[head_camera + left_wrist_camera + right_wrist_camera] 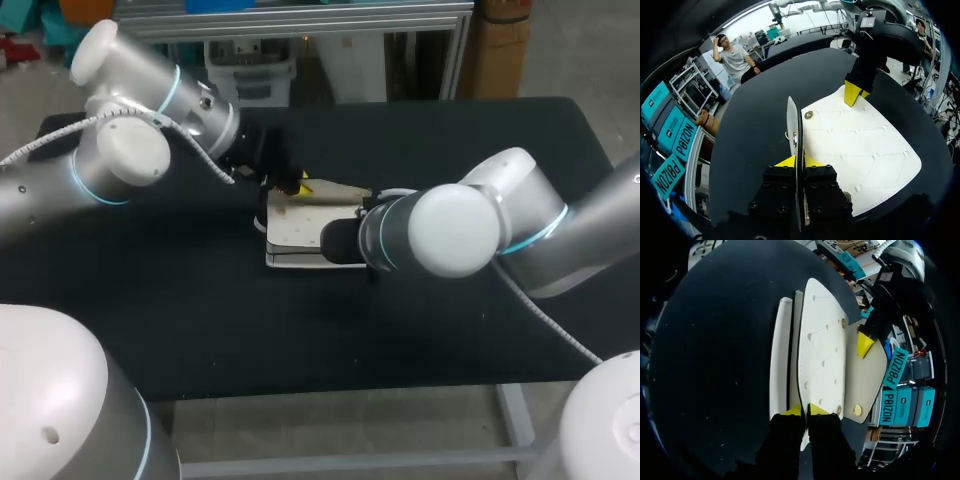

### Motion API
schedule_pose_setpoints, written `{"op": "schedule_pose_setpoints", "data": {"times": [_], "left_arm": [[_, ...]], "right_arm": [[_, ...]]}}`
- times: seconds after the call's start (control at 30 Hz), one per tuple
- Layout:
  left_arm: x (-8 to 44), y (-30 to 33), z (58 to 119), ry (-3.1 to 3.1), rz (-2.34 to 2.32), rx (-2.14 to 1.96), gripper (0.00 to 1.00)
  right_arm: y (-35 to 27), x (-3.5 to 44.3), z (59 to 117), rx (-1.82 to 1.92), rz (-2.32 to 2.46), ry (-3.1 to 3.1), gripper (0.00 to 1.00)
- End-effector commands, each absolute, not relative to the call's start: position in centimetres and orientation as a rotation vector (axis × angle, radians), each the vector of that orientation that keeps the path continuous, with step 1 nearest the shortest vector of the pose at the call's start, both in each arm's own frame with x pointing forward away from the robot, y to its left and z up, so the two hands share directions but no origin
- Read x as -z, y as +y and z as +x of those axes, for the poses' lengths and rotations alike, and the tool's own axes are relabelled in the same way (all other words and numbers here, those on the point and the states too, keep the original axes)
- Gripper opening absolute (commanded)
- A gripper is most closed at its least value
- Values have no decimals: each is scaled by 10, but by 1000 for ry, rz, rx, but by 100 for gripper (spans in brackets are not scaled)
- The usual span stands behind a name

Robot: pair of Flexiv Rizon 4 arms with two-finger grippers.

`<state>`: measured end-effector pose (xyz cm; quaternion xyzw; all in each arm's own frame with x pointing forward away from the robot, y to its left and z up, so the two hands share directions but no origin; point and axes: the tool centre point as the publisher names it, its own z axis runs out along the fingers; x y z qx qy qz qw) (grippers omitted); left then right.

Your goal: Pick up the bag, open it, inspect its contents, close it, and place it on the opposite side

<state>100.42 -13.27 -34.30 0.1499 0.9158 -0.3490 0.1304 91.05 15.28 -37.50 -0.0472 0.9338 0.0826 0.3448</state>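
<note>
A white quilted bag (298,228) lies on the black table (200,320) between my two arms. My left gripper (297,186) is at the bag's far left corner, shut on the thin edge of the flap (794,120), which stands edge-on between its fingers (797,162). My right gripper (805,410) is shut on the rim of the bag's quilted front panel (821,350); in the head view its wrist (345,240) hides it. The opened flap (867,375) with a snap button (856,410) spreads beside that panel. Inside of the bag is hidden.
The table's dark top stretches to the left and right of the bag and toward its front edge (330,385). Both arms crowd the middle, the right forearm (455,230) lying over the bag's right end.
</note>
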Motion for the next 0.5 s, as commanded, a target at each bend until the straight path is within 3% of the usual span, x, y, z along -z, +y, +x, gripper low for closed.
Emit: {"op": "schedule_pose_setpoints", "data": {"times": [0.03, 0.5], "left_arm": [[356, -136, 986, 2587, 410, 956, 0], [367, -139, 973, 2592, 554, 862, 0]], "right_arm": [[151, 381, 910, -268, -125, 2281, 0], [152, 381, 909, -262, -111, 2284, 0]]}}
